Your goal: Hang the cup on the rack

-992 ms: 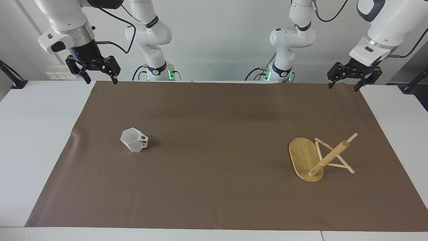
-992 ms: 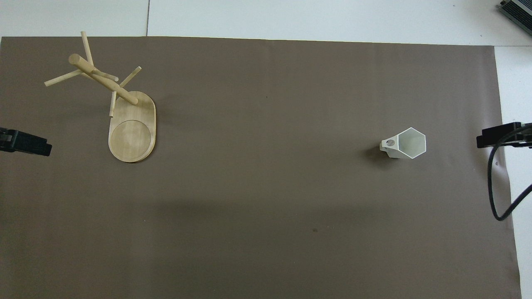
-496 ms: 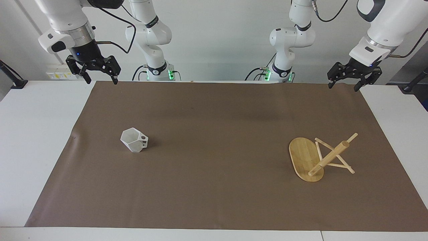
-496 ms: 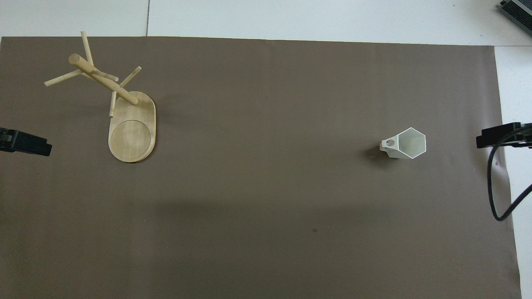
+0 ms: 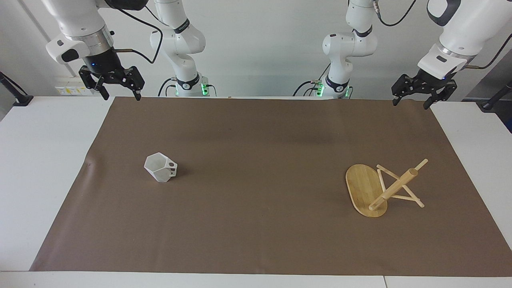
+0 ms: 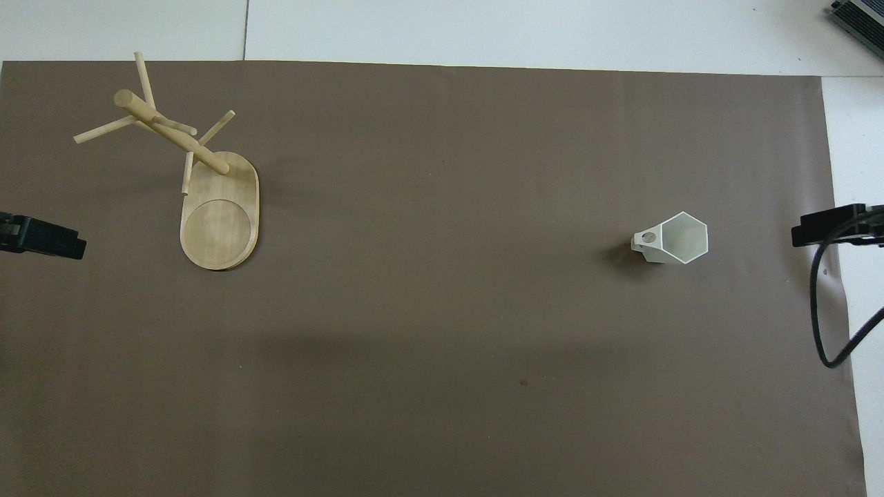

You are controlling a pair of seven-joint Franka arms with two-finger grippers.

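Note:
The white faceted cup (image 5: 160,168) stands upright on the brown mat toward the right arm's end of the table, its blocky handle pointing to the table's middle; it also shows in the overhead view (image 6: 673,239). The bamboo rack (image 5: 376,191) stands on its oval base toward the left arm's end, with several pegs sticking out of its post; in the overhead view the rack (image 6: 207,200) shows too. My right gripper (image 5: 121,96) is open and empty, raised over the middle of the mat's side at its own end. My left gripper (image 5: 410,104) is open and empty, raised over the middle of the mat's side at its own end.
A brown mat (image 5: 256,224) covers most of the white table (image 5: 40,168). A black cable (image 6: 825,324) hangs from the right gripper's mount (image 6: 829,226). The left gripper's tip (image 6: 41,237) shows at the overhead view's edge.

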